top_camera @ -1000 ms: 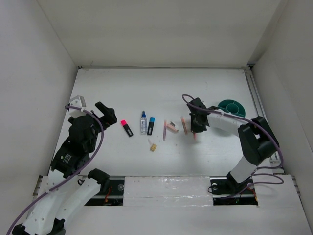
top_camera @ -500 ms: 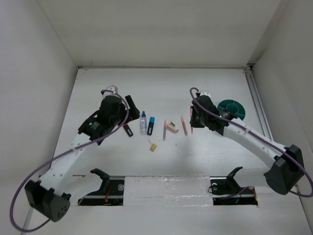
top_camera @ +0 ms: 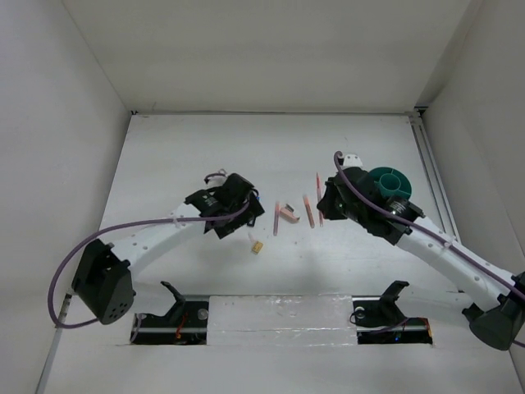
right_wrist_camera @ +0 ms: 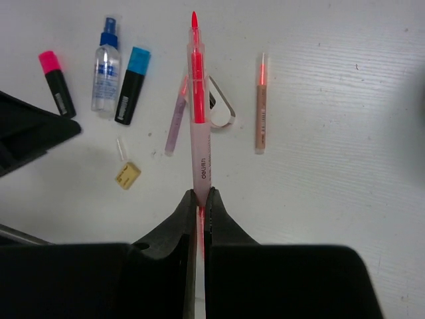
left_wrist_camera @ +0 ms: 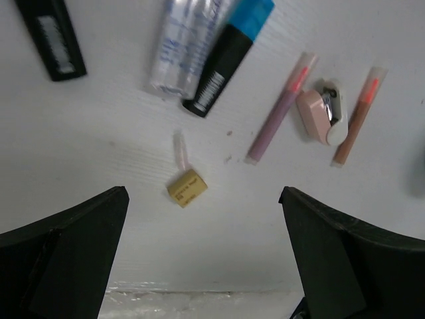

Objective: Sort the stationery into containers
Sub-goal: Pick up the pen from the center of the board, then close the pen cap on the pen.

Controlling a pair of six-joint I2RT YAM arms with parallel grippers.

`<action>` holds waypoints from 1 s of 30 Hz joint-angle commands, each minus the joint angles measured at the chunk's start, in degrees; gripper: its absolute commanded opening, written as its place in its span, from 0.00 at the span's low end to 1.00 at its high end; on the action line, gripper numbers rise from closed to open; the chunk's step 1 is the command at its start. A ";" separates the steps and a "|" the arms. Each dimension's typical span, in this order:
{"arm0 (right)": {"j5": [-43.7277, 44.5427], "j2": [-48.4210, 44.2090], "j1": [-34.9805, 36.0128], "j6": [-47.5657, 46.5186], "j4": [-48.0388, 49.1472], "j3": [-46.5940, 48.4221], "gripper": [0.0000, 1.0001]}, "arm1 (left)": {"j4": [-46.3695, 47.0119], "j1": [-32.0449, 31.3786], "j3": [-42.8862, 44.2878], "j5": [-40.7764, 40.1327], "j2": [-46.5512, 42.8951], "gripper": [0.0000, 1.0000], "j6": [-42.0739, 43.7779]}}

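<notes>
- The right tool (right_wrist_camera: 199,199) was pinched shut on the tail of a pink pen (right_wrist_camera: 197,100), held out over the tabletop (top_camera: 205,148) near the teal cup (top_camera: 394,176). This looked like the carry step.
- The next move likely called for swinging the pen above one compartment, tipping it upright, then letting go inside the rim.
- The left tool (left_wrist_camera: 204,199) hung wide and empty above the tan piece (left_wrist_camera: 186,188), near the blue-capped marker (left_wrist_camera: 229,50). It probably needed to lower and close on one.

You find the block (top_camera: 288,215) between two pencils (top_camera: 308,211), with the tan piece (top_camera: 257,247) at its seven o'clock. The bottle (left_wrist_camera: 182,43) and marker (left_wrist_camera: 229,50) lie side by side at that piece's twelve o'clock, and the cup (top_camera: 390,182) sits well off at the block's two o'clock.
</notes>
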 commanded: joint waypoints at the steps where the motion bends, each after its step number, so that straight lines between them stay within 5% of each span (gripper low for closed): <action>1: -1.11 -2.95 1.08 0.68 1.15 -0.90 0.00 | -3.78 -4.93 3.00 -3.64 2.50 0.99 -7.85; 17: -4.02 -12.36 2.13 0.16 2.21 -5.39 0.00 | -1.57 -5.45 2.74 -4.77 15.25 0.85 -7.94; 19: -4.02 -12.36 2.13 0.16 2.21 -5.39 0.00 | -1.57 -5.45 2.74 -4.77 15.87 0.73 -7.94; 23: -4.02 -12.36 2.13 -0.37 2.21 -5.39 0.00 | -1.57 -5.45 3.27 -4.77 18.68 0.65 -7.94; 30: -4.02 -12.88 2.13 -0.37 2.21 -5.39 0.00 | -2.27 -5.45 3.79 -5.29 20.88 0.65 -7.42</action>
